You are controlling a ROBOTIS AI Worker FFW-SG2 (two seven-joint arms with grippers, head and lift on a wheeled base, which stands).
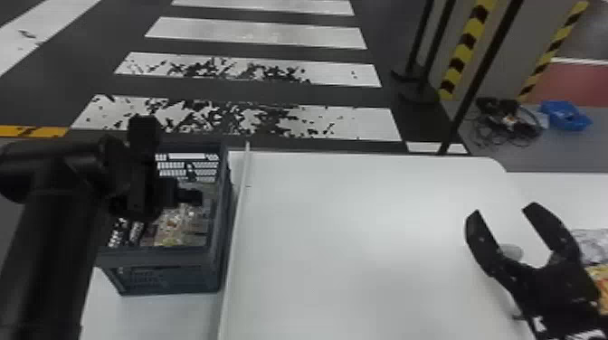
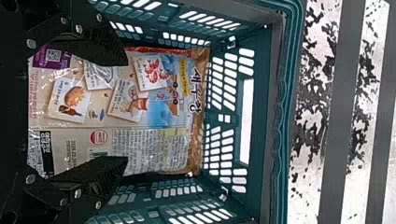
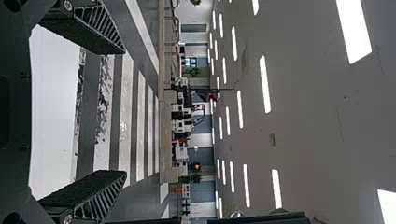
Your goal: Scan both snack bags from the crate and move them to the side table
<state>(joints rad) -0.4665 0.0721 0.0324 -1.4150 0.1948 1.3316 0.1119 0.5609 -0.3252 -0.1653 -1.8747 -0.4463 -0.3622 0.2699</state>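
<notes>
My left gripper point(image 1: 190, 196) is over the crate point(image 1: 167, 255), with a snack bag point(image 1: 174, 226) lying inside below it. In the left wrist view, the same gripper point(image 2: 126, 111) is open, its two fingers apart over the shiny snack bag point(image 2: 159, 144), which lies printed side up between the perforated crate walls point(image 2: 259, 112). Off to the right, my right gripper point(image 1: 504, 210) is held open over the white table; in the right wrist view that gripper point(image 3: 124, 112) has nothing between its fingers. A second snack bag point(image 1: 601, 276) shows partly beside it at the right edge.
The white table point(image 1: 362, 248) spreads between crate and right gripper, a raised edge strip point(image 1: 239, 203) running beside the crate. A small pale round object point(image 1: 512, 251) sits by the right fingers. Black poles point(image 1: 479, 81) and a blue container point(image 1: 565, 116) stand beyond.
</notes>
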